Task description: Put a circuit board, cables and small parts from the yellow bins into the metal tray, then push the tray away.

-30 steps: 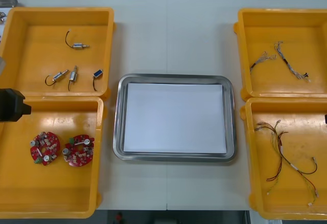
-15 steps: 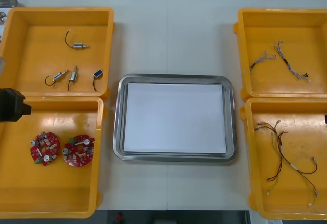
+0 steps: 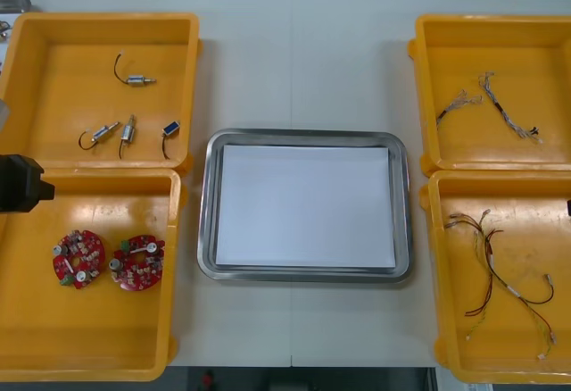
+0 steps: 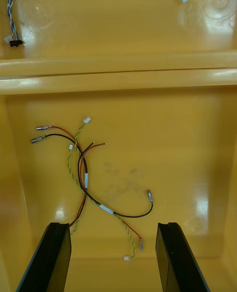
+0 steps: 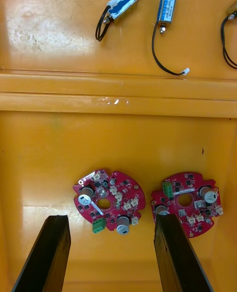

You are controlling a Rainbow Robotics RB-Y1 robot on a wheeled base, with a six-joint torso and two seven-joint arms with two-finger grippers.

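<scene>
Two round red circuit boards [image 3: 78,258] [image 3: 136,262] lie in the near left yellow bin [image 3: 89,328]. In the left wrist view my left gripper [image 5: 112,255] hangs open above that bin, one circuit board [image 5: 109,200] just beyond the gap between its fingers and the other [image 5: 187,209] by one fingertip. My right gripper [image 4: 111,257] is open over the near right bin [image 3: 526,221], with black and red-and-yellow cables [image 4: 84,173] lying beyond its fingers. The metal tray [image 3: 303,134], white inside, sits between the bins and holds nothing.
Several small metal parts [image 3: 128,130] lie in the far left bin [image 3: 53,79]. Twisted blue and white cables [image 3: 486,96] rest in the far right bin [image 3: 500,34]. Bare table stretches beyond the tray's far rim.
</scene>
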